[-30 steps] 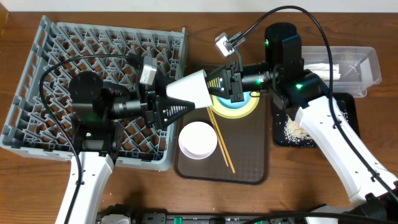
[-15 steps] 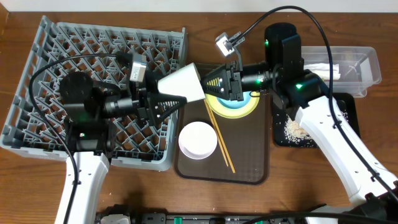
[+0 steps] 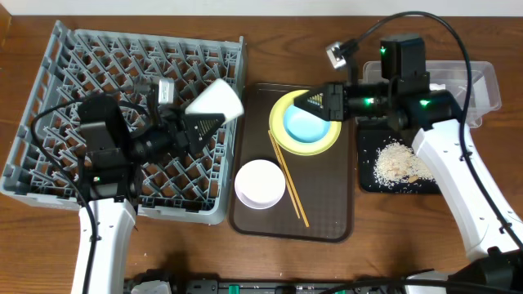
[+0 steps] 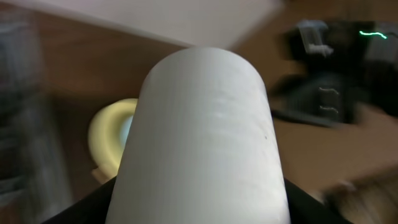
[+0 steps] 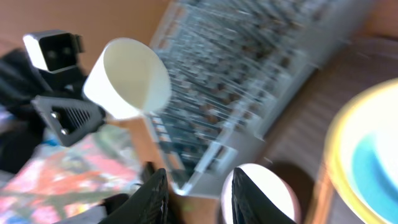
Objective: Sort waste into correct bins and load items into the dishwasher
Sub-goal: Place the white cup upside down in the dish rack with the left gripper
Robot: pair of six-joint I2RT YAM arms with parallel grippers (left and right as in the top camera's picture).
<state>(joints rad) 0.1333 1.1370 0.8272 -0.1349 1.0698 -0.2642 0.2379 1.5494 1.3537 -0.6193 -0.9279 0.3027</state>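
My left gripper [image 3: 206, 116] is shut on the small cream cup [image 3: 216, 100], which lies tilted over the right edge of the grey dishwasher rack [image 3: 98, 57]. The cup [image 4: 199, 137] fills the left wrist view. Open and empty, my right gripper [image 3: 315, 102] hovers over the yellow plate [image 3: 282, 114], well apart from the cup [image 5: 127, 78]. The light blue bowl [image 3: 309, 126] sits on that plate. A white bowl [image 3: 260, 182] and chopsticks [image 3: 291, 186] lie on the brown tray [image 3: 327, 220]. Rice crumbs [image 3: 396, 162] lie in the black tray [image 3: 368, 181]. The clear tub [image 3: 484, 75] holds a white napkin [image 3: 425, 88].
The rack [image 5: 249, 74] takes up the table's left half, with cables draped over it. The brown tray lies in the middle. The black tray and the clear tub stand at the right. The white bowl [image 5: 261, 193] shows just beyond my right fingertips.
The right gripper has opened, let go of the cup and drawn back to the right. The left arm has carried the cup leftward to the rack's edge.
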